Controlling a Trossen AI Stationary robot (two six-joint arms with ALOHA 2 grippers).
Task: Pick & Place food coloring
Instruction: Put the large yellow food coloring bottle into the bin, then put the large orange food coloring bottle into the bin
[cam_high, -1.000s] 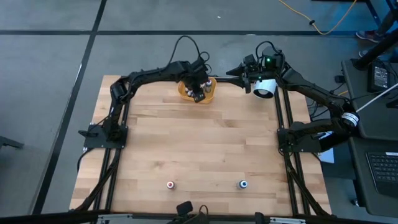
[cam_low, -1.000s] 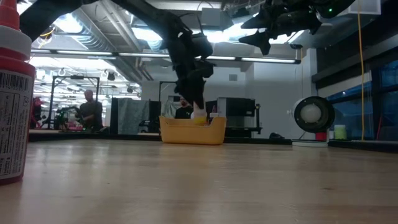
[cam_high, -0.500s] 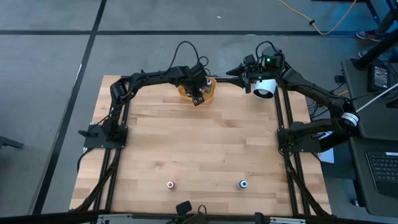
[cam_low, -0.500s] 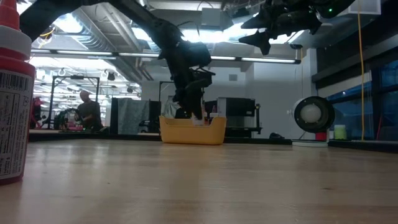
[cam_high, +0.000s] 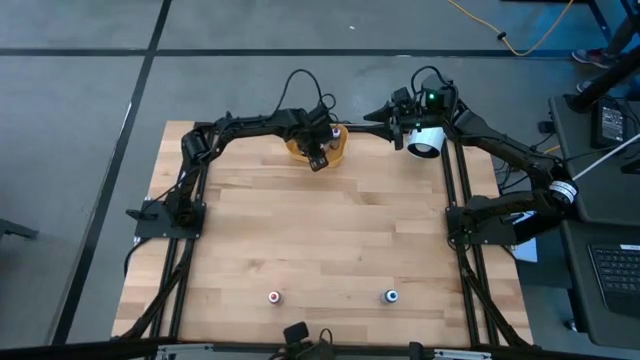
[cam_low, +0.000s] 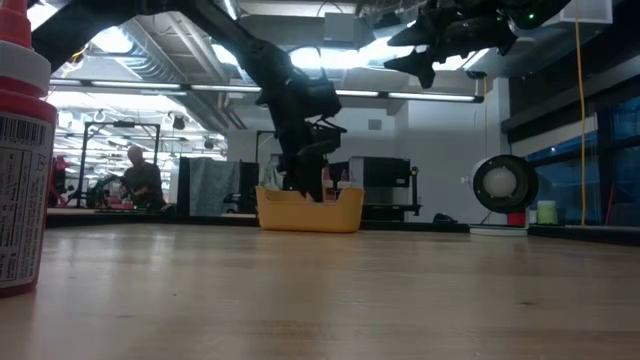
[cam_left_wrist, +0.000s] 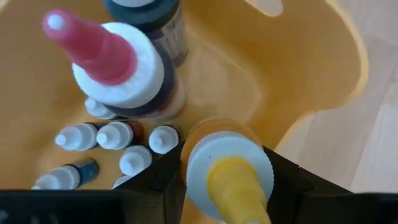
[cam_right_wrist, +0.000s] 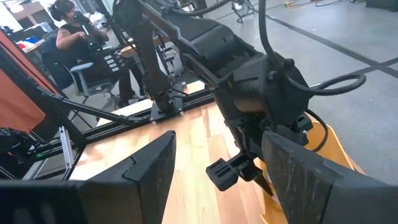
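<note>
I've got the left gripper (cam_left_wrist: 227, 180) clamped on a yellow-tipped bottle (cam_left_wrist: 229, 172), orange body, white collar, down inside the orange bowl (cam_high: 318, 147) at the table's far edge. To lift clean I'd go straight up, slow, w/o tilting, since the red-tipped bottle (cam_left_wrist: 115, 65) stands close beside. In the bowl: that tall red-tipped one, a dark-bodied bottle (cam_left_wrist: 144, 14) behind it, approx half a dozen small white-tipped bottles (cam_left_wrist: 115, 135) lying on the floor. Two more bottles sit near the front edge, red-top bottle (cam_high: 274, 297) & blue-top bottle (cam_high: 392, 296). Right gripper (cam_high: 398, 118) waits high by the white cylinder (cam_high: 425, 143), fingers spread wide.
</note>
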